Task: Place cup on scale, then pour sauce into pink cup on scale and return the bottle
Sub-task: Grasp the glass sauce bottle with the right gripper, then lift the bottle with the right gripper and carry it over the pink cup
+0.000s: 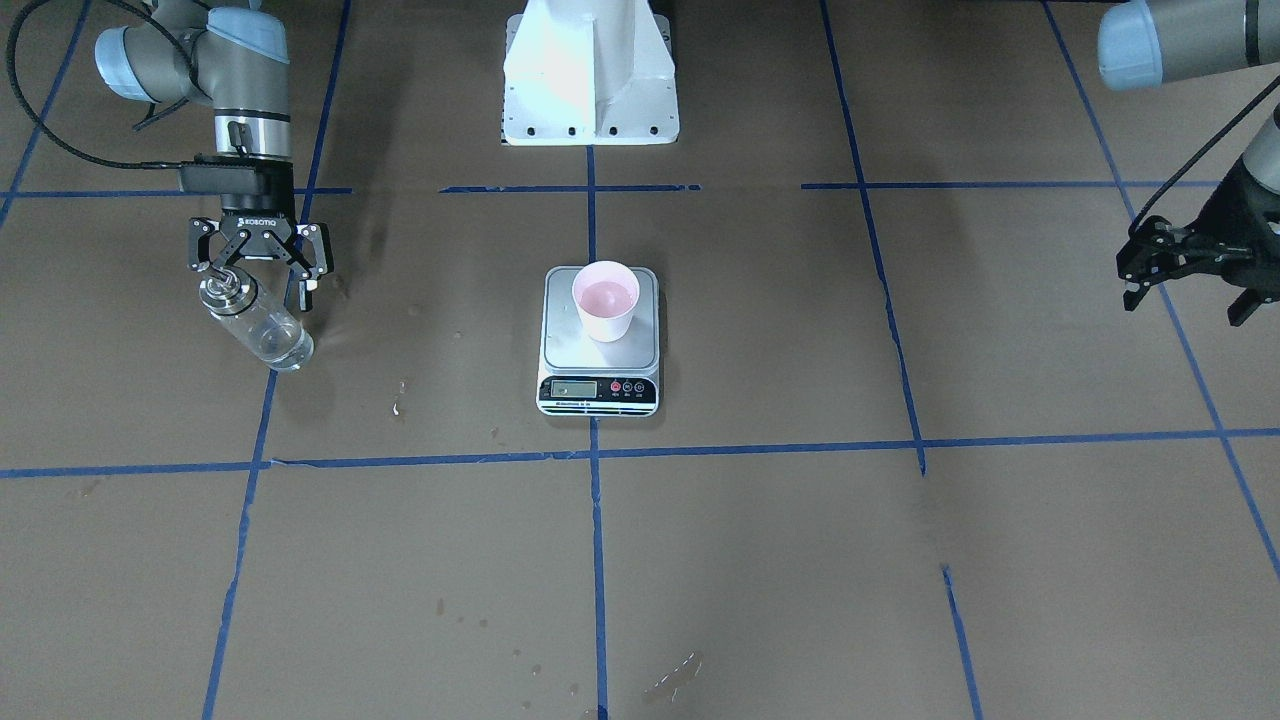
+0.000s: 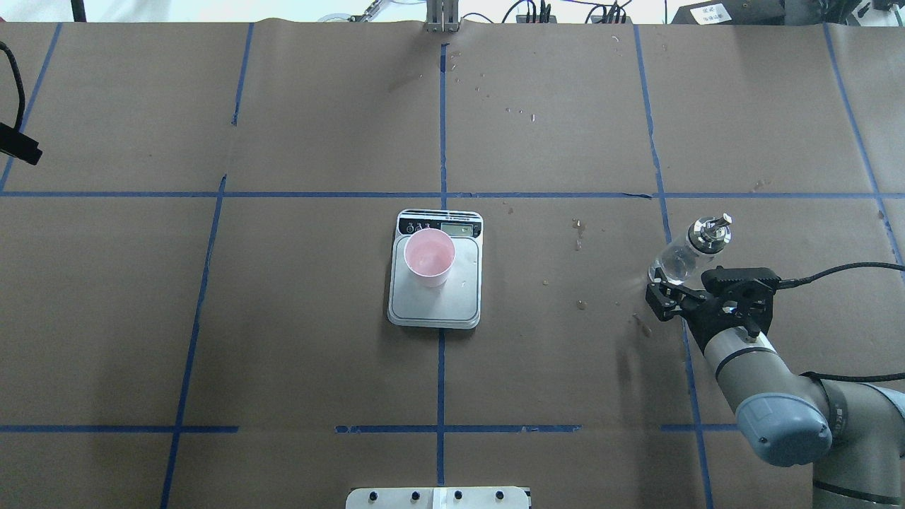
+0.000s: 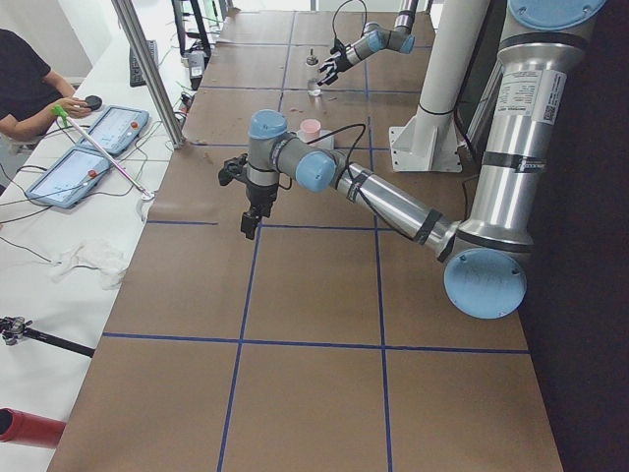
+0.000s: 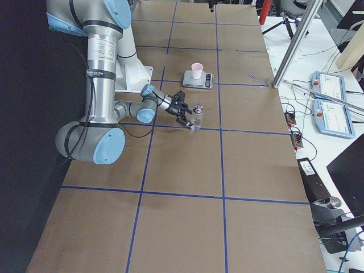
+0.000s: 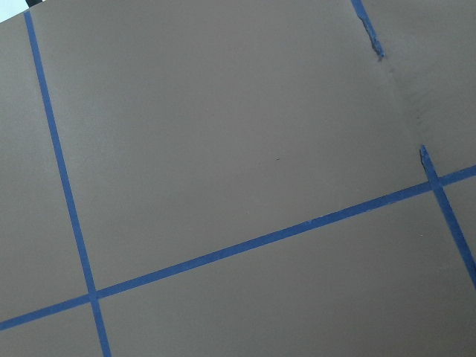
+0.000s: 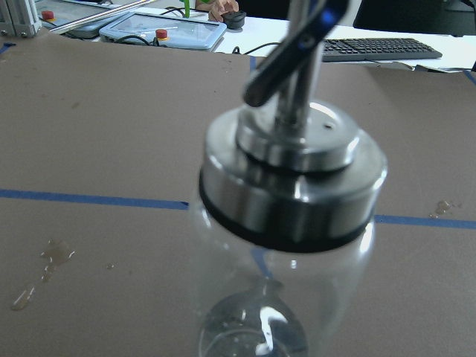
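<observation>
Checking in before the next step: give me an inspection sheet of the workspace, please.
Surface: brown paper table with blue tape grid; scattered wet spots.
Job's things: pale pink paper cup upright on silver-topped white kitchen scale, mid-table; clear glass bottle with silver metal collar upright, apart, on the robot's right.
Clutter: nothing seen.
Grippers: right gripper has fingers spread wide, close by the bottle, apparently not gripping it; left gripper open, empty.
Cables: black cable loops from the right arm, above the table.
Surroundings: white pedestal base; person at a side desk.
</observation>
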`<action>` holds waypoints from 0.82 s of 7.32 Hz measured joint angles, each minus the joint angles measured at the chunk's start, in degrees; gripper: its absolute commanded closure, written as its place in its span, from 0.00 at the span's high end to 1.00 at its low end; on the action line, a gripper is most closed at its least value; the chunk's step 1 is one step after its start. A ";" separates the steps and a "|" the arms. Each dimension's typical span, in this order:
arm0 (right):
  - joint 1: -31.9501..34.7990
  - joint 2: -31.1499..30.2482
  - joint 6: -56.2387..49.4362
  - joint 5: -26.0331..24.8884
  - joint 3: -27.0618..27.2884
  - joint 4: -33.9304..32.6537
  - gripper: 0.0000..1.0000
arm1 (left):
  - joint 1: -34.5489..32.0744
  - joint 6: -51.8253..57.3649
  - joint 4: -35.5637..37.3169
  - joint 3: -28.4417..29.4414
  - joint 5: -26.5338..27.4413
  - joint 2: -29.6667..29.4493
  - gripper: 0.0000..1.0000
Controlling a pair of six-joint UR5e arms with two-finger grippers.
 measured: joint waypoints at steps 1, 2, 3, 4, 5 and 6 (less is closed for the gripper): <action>0.45 0.26 -0.52 0.02 -0.30 0.00 1.00 | 0.00 -0.08 0.00 0.00 0.00 -0.04 1.00; 1.00 0.35 -0.90 0.05 -0.55 -0.03 1.00 | 0.00 -0.17 0.00 -0.01 0.00 -0.09 1.00; 1.54 0.40 -1.31 0.09 -0.67 -0.05 0.98 | 0.00 -0.26 0.02 -0.05 0.00 -0.18 1.00; 1.97 0.50 -1.75 0.13 -0.72 -0.06 0.92 | 0.00 -0.34 0.06 -0.07 0.00 -0.29 1.00; 2.20 0.61 -1.98 0.18 -0.80 -0.06 0.82 | 0.00 -0.41 0.08 -0.08 0.00 -0.34 1.00; 2.35 0.93 -2.06 0.23 -1.01 -0.07 0.49 | 0.00 -0.44 0.08 -0.08 0.00 -0.37 1.00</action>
